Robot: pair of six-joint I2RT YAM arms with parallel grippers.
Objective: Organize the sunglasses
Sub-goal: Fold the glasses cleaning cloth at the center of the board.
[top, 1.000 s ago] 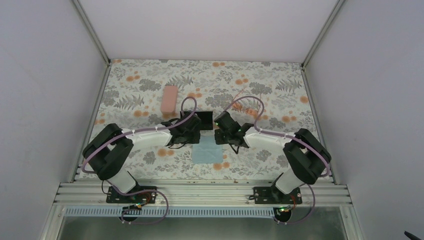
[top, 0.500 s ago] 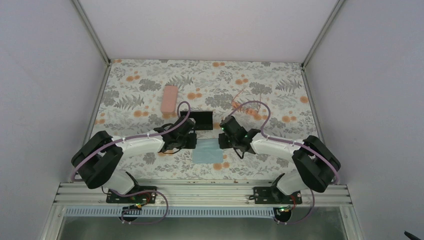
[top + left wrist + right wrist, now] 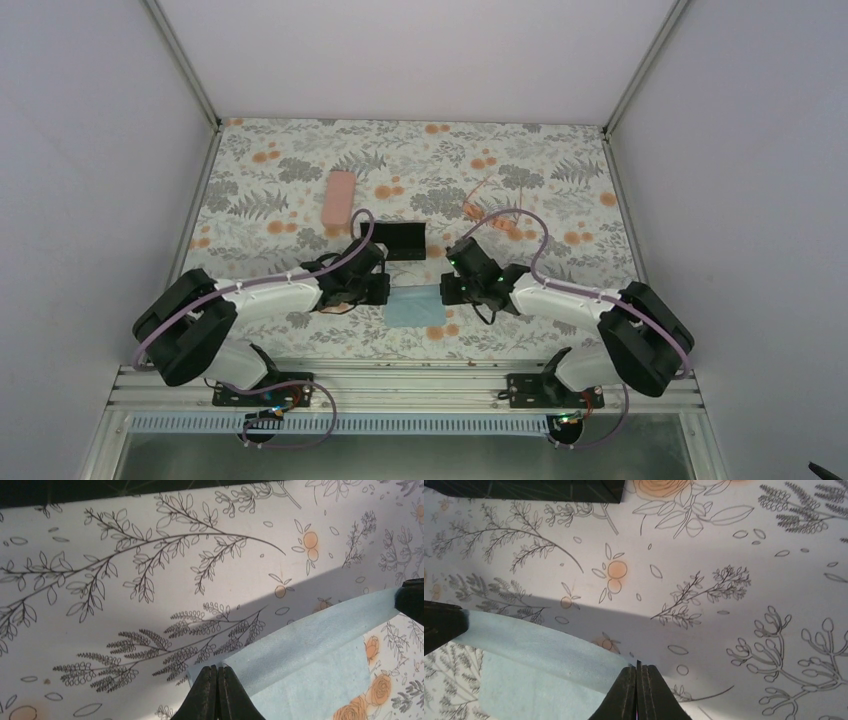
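Note:
A light-blue cloth point(image 3: 413, 306) lies on the floral table in front of an open black case point(image 3: 401, 238). My left gripper point(image 3: 384, 291) is shut on the cloth's left far corner point(image 3: 235, 662). My right gripper point(image 3: 446, 291) is shut on its right far corner point(image 3: 616, 666). The held edge is lifted and folded over the rest of the cloth point(image 3: 310, 650) point(image 3: 534, 655). A thin pale orange-pink pair of sunglasses point(image 3: 477, 203) seems to lie behind the right arm, partly hidden by its cable. The dark brown pair is not visible.
A closed pink case point(image 3: 339, 198) lies at the back left. The black case's edge shows at the top of both wrist views point(image 3: 100, 490) point(image 3: 524, 489). Each wrist view shows the other gripper's finger at the cloth's edge point(image 3: 412, 602) point(image 3: 441, 622).
Both grippers have moved from beside the black case toward the near edge, drawing the cloth's far edge with them and folding it over itself.

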